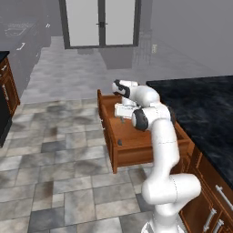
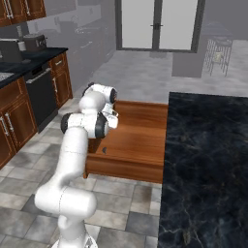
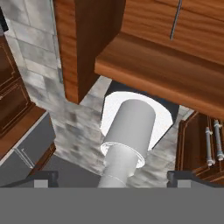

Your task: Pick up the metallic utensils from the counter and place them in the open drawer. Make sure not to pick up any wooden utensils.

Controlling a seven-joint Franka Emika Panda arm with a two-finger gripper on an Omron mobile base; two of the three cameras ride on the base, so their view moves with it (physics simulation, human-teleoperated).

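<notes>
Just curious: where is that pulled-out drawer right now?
The drawer juts from the island's end over the tiled floor, beside the black counter, under the bent arm.

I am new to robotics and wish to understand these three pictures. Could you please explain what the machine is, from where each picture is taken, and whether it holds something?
The machine is a white robot arm on a base that can drive, in a simulated kitchen. Two pictures come from cameras on the base, behind the arm to its left and right. The third comes from a camera on the hand and looks along the gripper.

The gripper hangs over the open drawer, which is pulled out of the island below the black stone counter. Its fingertips stand wide apart with nothing between them, so it holds nothing. In the hand view a thin grey piece lies against the wood; I cannot tell what it is.
</notes>
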